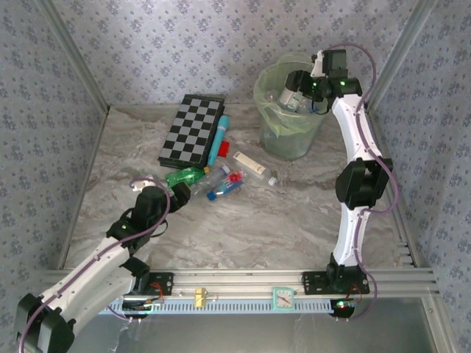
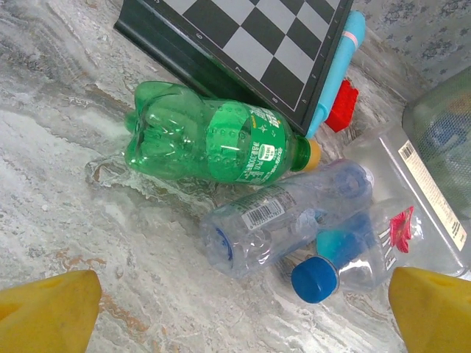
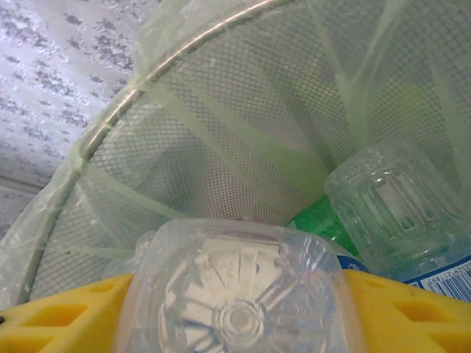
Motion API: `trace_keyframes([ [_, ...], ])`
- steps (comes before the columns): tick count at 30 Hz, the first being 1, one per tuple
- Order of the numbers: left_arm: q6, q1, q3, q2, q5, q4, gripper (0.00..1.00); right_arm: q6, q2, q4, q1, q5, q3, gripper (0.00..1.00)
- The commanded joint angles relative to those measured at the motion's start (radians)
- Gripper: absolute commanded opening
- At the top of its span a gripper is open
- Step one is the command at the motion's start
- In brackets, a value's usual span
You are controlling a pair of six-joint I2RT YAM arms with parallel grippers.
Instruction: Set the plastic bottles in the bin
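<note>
Several plastic bottles lie in a heap mid-table: a green bottle (image 1: 184, 177) (image 2: 206, 140), a clear bottle (image 1: 224, 187) (image 2: 280, 220), and a blue-capped bottle (image 2: 346, 265). My left gripper (image 1: 180, 194) (image 2: 239, 316) hovers just short of them, open wide with nothing between its yellow fingers. At the back right stands the pale-green bin (image 1: 287, 140) (image 3: 243, 125). My right gripper (image 1: 293, 88) (image 3: 239, 316) is over its mouth, with a clear square bottle (image 3: 239, 294) between both fingers, base toward the camera. Another clear bottle (image 3: 397, 213) and a green one (image 3: 316, 220) lie inside the bin.
A checkerboard (image 1: 193, 131) (image 2: 250, 37) lies behind the heap, with a long cyan tube (image 1: 218, 140) (image 2: 335, 81) and a small red block (image 2: 342, 107) along its right edge. A clear bottle with a white label (image 1: 250, 163) lies between the heap and the bin. Wallpapered walls close in the table.
</note>
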Motion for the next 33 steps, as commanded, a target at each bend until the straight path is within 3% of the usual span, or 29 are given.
trace_keyframes([
  [1, 0.002, 0.005, -0.011, -0.020, 0.014, -0.001, 1.00, -0.001, 0.021, -0.054, 0.001, 0.059, 0.085, 0.80],
  [5, -0.001, 0.005, -0.013, -0.034, 0.014, -0.010, 1.00, -0.013, -0.004, -0.056, -0.008, 0.122, 0.154, 1.00],
  [10, -0.006, 0.005, -0.026, -0.062, 0.001, -0.020, 1.00, -0.068, -0.095, -0.009, -0.002, 0.211, 0.102, 1.00],
  [16, -0.011, 0.005, -0.038, -0.060, -0.006, 0.008, 1.00, -0.064, -0.192, 0.144, 0.026, 0.083, -0.085, 1.00],
  [20, -0.008, 0.005, -0.028, -0.039, 0.003, 0.019, 1.00, -0.072, -0.171, 0.169, 0.077, 0.026, -0.107, 1.00],
  [27, -0.013, 0.005, -0.027, -0.046, 0.008, 0.002, 1.00, -0.052, -0.081, 0.176, 0.121, 0.031, -0.080, 1.00],
  [33, -0.013, 0.007, -0.029, -0.078, -0.002, -0.021, 1.00, -0.042, -0.024, 0.178, 0.105, 0.106, -0.067, 1.00],
])
